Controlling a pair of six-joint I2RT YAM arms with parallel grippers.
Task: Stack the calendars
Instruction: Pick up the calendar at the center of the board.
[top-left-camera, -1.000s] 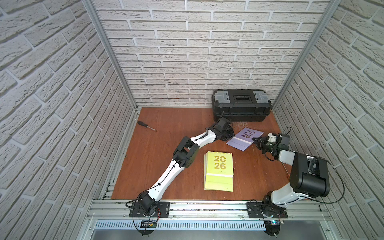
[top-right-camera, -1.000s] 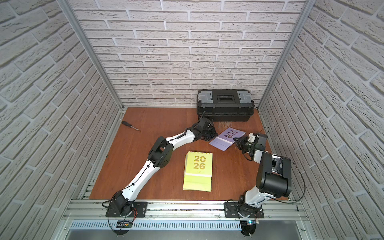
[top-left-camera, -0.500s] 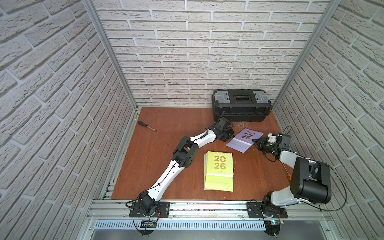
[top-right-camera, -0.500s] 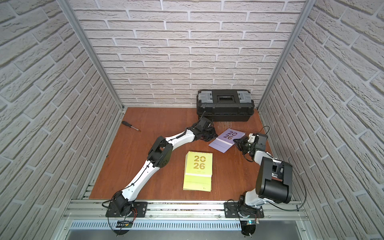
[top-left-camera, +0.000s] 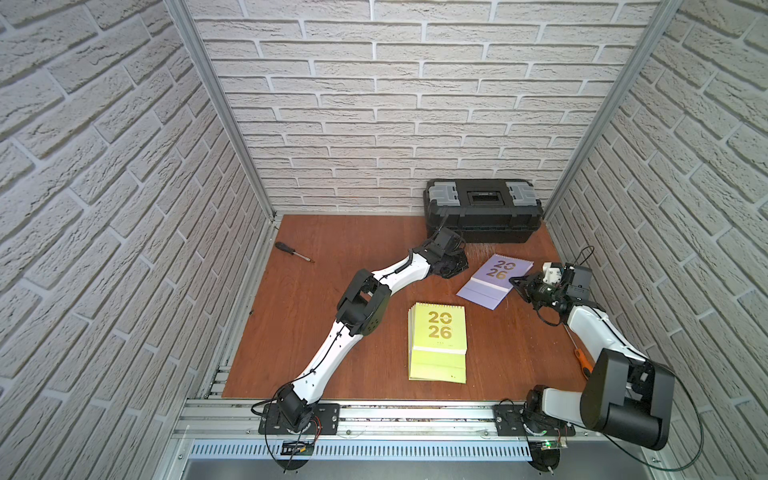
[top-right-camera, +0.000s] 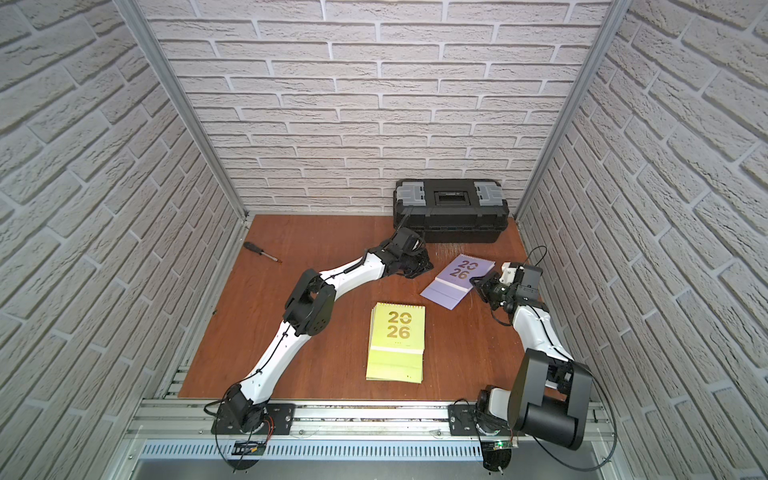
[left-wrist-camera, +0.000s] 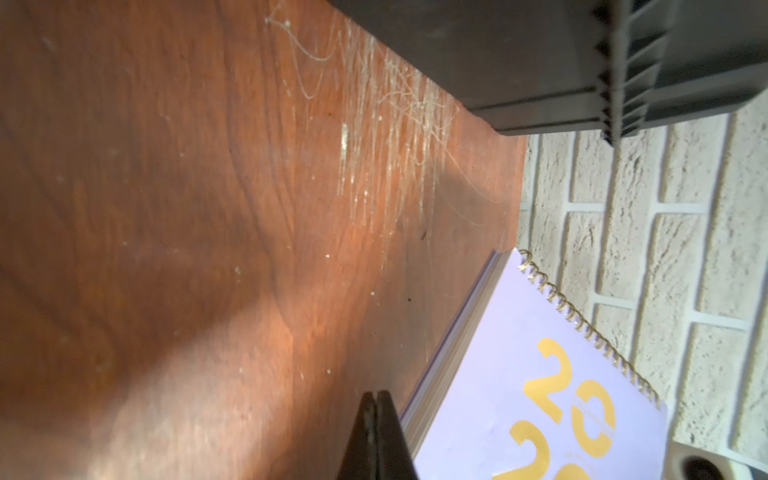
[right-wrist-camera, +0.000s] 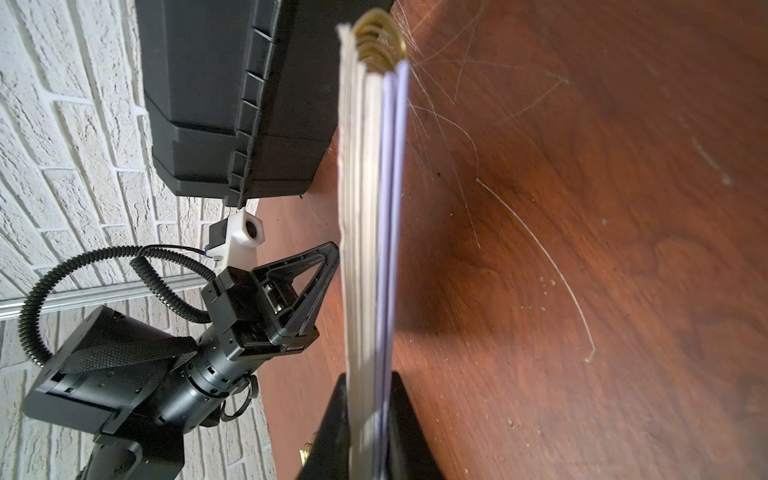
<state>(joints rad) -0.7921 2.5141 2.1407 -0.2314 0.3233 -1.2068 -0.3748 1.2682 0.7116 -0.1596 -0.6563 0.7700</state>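
As seen in both top views, the lavender calendar (top-left-camera: 490, 280) lies between the two grippers, in front of the toolbox (top-left-camera: 482, 210). The right gripper (top-left-camera: 516, 283) meets its side edge, presumably to carry it to the green stack (top-left-camera: 438, 340) at mid-table.

Left wrist view: the left gripper (left-wrist-camera: 376, 401) is fully closed and empty, its tips just beside the calendar's opposite edge, probably as a brace.

Right wrist view: the right jaws are narrowly parted, clamping the page block edge-on. That edge appears raised off the table (right-wrist-camera: 582, 208).
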